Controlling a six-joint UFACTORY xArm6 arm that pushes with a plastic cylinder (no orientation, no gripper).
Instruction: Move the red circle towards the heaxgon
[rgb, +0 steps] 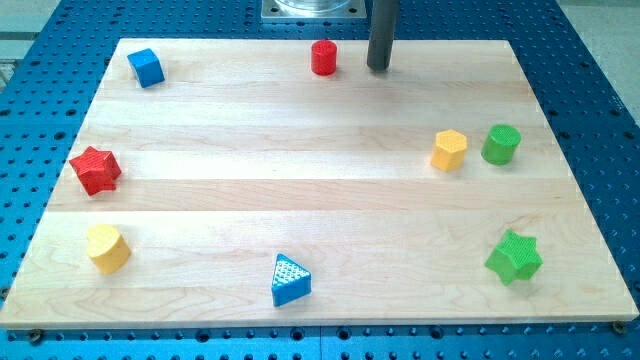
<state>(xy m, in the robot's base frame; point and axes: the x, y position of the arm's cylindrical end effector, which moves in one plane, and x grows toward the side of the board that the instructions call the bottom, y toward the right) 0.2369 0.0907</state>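
Blue perforated metal (590, 100) surrounds a pale wooden board (320, 190) that fills most of what I see, and the blocks sit mostly round its margins, leaving the broad middle open. At the view's top, close to the far edge, stands the red circle (323, 57), an upright red cylinder. My tip (378, 68) is in motion to its right in the view, apart from it with a gap of board wider than the cylinder between; the rod carries no pincer, so there are no jaws to report as apart or together. The yellow hexagon (449, 150) lies toward the view's right, well apart from the red circle, with bare wood all the way between them. Just beside the hexagon on its right stands a green cylinder (500, 144), near the board's right edge; I cannot tell for certain whether the two touch, though a thin gap seems to show. A green star (514, 257) sits at the lower right, a blue triangle (290, 280) near the bottom edge, a yellow block (107, 248) of unclear shape at the lower left, a red star (95, 169) hard by the left edge, and a blue cube (146, 67) in the top left corner. The rod's upper part is cut off by the view's top, as is a grey metal base (310, 10) behind the board.
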